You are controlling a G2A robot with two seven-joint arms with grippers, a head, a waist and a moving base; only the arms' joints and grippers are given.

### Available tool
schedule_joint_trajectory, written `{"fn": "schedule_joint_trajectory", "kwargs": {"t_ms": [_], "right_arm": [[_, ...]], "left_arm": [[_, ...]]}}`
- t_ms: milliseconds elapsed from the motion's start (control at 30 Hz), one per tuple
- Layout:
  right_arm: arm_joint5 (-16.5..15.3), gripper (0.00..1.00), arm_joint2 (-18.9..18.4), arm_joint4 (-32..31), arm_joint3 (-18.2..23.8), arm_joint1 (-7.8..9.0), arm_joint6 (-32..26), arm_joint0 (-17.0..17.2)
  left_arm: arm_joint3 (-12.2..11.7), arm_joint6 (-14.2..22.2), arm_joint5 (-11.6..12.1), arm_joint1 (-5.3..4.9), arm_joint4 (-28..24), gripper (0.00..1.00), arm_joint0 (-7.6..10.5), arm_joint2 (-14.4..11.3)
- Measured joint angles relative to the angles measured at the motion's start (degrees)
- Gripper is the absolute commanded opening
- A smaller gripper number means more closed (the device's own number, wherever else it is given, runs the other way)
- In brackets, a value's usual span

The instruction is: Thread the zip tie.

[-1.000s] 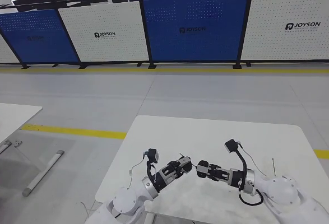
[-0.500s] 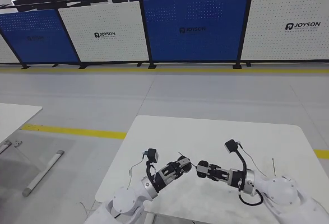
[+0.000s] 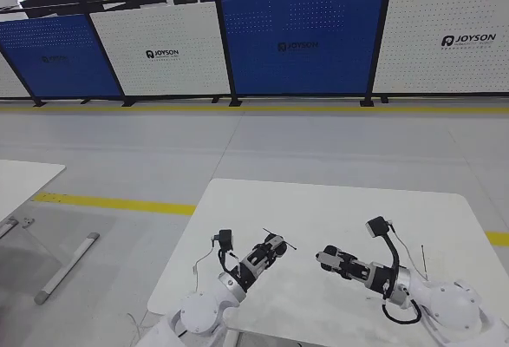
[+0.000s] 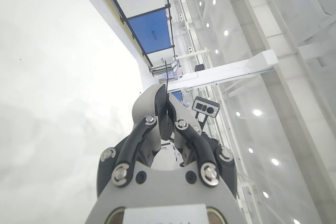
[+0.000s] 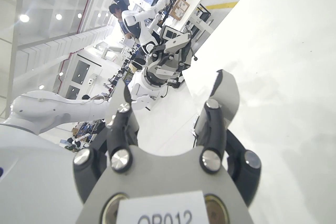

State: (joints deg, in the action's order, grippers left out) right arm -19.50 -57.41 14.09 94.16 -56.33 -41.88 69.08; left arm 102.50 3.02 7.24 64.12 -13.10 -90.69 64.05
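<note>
My left gripper (image 3: 275, 246) is over the near left part of the white table (image 3: 341, 204), shut on a thin black zip tie (image 3: 282, 240). In the left wrist view the zip tie (image 4: 166, 72) sticks out straight past the closed fingertips (image 4: 160, 101) of that gripper (image 4: 164, 107). My right gripper (image 3: 324, 256) hovers a short way to the right of it, apart from the tie. Seen from the right wrist, the right gripper (image 5: 173, 86) is open with nothing between its fingers. It faces the left gripper (image 5: 170, 57) and the tie's end (image 5: 194, 56).
Another thin black strip (image 3: 423, 254) lies on the table by the right arm. The table's left edge (image 3: 180, 252) runs close to the left arm. A second white table (image 3: 11, 186) stands off to the left across the floor.
The two grippers were nearly touching over the table's middle; now they have drawn apart. The left pulled back leftward with the zip tie, the right rightward, open.
</note>
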Motion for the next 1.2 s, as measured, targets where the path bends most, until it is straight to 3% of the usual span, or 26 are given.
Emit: {"fn": "schedule_joint_trajectory", "kwargs": {"t_ms": [100, 200, 567, 633, 733, 833, 1000, 1100, 1200], "right_arm": [[0.01, 1.0, -3.65, -0.53, 2.47, 0.62, 1.84, 3.98], [0.02, 1.0, -3.93, -0.6, 2.64, 0.66, 1.95, 4.22], [0.02, 1.0, -3.84, -0.58, 2.58, 0.65, 1.91, 4.12], [0.02, 1.0, -3.84, -0.58, 2.59, 0.65, 1.91, 4.12], [0.02, 1.0, -3.84, -0.58, 2.59, 0.65, 1.91, 4.12], [0.02, 1.0, -3.84, -0.58, 2.59, 0.65, 1.91, 4.12], [0.02, 1.0, -3.84, -0.58, 2.59, 0.65, 1.91, 4.12], [0.02, 1.0, -3.84, -0.58, 2.59, 0.65, 1.91, 4.12], [0.02, 1.0, -3.84, -0.58, 2.59, 0.65, 1.91, 4.12]], "left_arm": [[-1.95, -2.77, -0.42, 0.62, 2.59, 0.0, 1.14, -2.56], [-3.2, -4.52, -1.0, 1.15, 3.54, 0.0, 2.08, -4.56], [-3.1, -4.73, -1.29, 1.28, 2.54, 0.0, 2.41, -4.15], [-1.86, -5.55, -0.76, 1.38, 1.59, 0.0, 2.39, -3.55], [2.02, -7.17, 1.62, 1.43, 0.39, 0.0, 1.6, -2.05], [7.25, -8.65, 3.86, 1.35, -0.26, 0.0, 0.1, -0.22], [15.46, -7.42, 5.07, 1.07, -1.92, 0.0, -3.27, 2.3], [17.17, -6.08, 3.71, 0.92, -2.25, 0.0, -4.63, 3.26], [15.33, -5.56, 1.63, 1.01, -1.36, 0.0, -4.53, 2.8]]}}
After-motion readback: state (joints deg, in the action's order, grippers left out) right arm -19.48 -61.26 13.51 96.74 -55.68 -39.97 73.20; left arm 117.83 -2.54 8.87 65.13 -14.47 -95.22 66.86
